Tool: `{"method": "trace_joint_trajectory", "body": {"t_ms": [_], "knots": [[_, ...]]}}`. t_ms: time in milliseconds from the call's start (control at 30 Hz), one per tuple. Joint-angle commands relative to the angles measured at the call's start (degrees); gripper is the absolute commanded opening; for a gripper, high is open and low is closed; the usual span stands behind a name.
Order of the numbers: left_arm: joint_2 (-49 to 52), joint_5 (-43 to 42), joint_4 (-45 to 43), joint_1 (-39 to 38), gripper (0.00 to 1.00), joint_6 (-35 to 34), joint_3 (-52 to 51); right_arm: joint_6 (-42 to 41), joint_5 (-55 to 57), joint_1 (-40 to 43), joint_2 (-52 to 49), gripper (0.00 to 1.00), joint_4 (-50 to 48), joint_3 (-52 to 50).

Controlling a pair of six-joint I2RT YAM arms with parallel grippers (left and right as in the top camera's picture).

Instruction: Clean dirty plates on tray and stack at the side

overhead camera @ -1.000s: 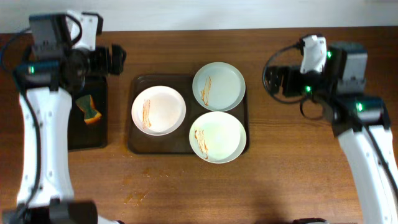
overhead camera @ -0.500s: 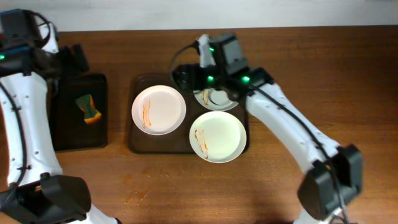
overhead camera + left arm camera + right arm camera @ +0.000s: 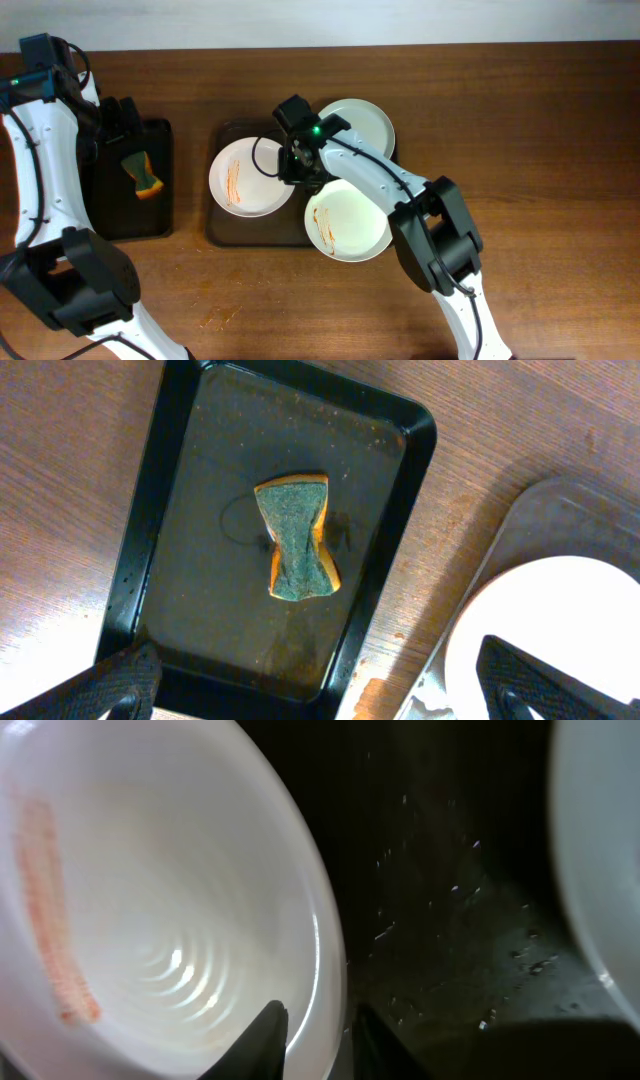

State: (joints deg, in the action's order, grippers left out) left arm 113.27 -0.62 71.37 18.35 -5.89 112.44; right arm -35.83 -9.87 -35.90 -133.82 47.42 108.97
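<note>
Right gripper (image 3: 318, 1030) straddles plate (image 3: 150, 920) rim, can't tell if clamped; left gripper (image 3: 320, 680) jaws wide open, sponge (image 3: 297, 537) ahead between them.

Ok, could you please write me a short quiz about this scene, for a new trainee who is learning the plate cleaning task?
1. True or false: the sponge lies on the brown tray.
2. How many plates lie on the brown tray?
3. The right tool is at the rim of which plate? A) the left plate B) the rear right plate C) the front right plate

Key:
1. False: the sponge lies on the black tray.
2. Three.
3. A.
</note>
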Motion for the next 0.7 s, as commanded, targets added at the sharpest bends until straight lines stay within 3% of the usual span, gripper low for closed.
{"method": "trace_joint_trajectory", "body": {"t_ms": [0, 67, 100, 200, 233, 267, 300, 367, 567, 633, 667], "knots": [[1.8, -0.2, 0.4, -0.3, 0.99, -0.9, 0.9, -2.6, 1.6, -0.8, -2.9, 0.2, 0.4, 0.8], [3.1, -0.3, 0.4, -0.3, 0.99, -0.9, 0.9, -2.6, 2.0, -0.8, -2.9, 0.15, 0.4, 0.8], [3.8, -0.7, 0.4, -0.3, 0.99, -0.9, 0.9, -3.0, 2.7, -0.9, -3.0, 0.05, 0.4, 0.8], [7.8, -4.0, 0.3, -0.3, 0.98, -0.9, 0.9, -4.1, 3.1, -0.8, -3.5, 0.04, -0.1, 0.8], [9.0, -5.1, 0.2, -0.3, 0.91, -1.0, 0.9, -4.1, 3.1, -0.8, -3.5, 0.04, -0.1, 0.8], [10.4, -5.3, -0.2, -0.4, 0.67, -0.9, 0.9, -4.1, 3.1, -0.8, -3.5, 0.04, -0.1, 0.8], [12.1, -5.0, -0.9, -0.6, 0.51, -1.0, 0.9, -4.1, 3.1, -0.8, -3.5, 0.04, -0.1, 0.8], [15.3, 0.2, -1.7, -0.6, 0.5, -4.2, 0.9, -4.1, 3.1, -0.8, -3.5, 0.04, -0.1, 0.8], [21.2, 3.7, -2.8, -0.7, 0.5, -5.7, 0.9, -3.6, 3.1, -0.8, -3.5, 0.04, -0.3, 0.8], [21.4, 4.1, -3.0, -0.7, 0.33, -6.8, 0.9, -3.7, 3.1, -0.8, -3.5, 0.04, -0.3, 0.8], [21.7, 4.1, -3.4, -0.8, 0.32, -6.8, 0.9, -3.6, 3.1, -0.8, -3.5, 0.04, -0.3, 0.8]]}}
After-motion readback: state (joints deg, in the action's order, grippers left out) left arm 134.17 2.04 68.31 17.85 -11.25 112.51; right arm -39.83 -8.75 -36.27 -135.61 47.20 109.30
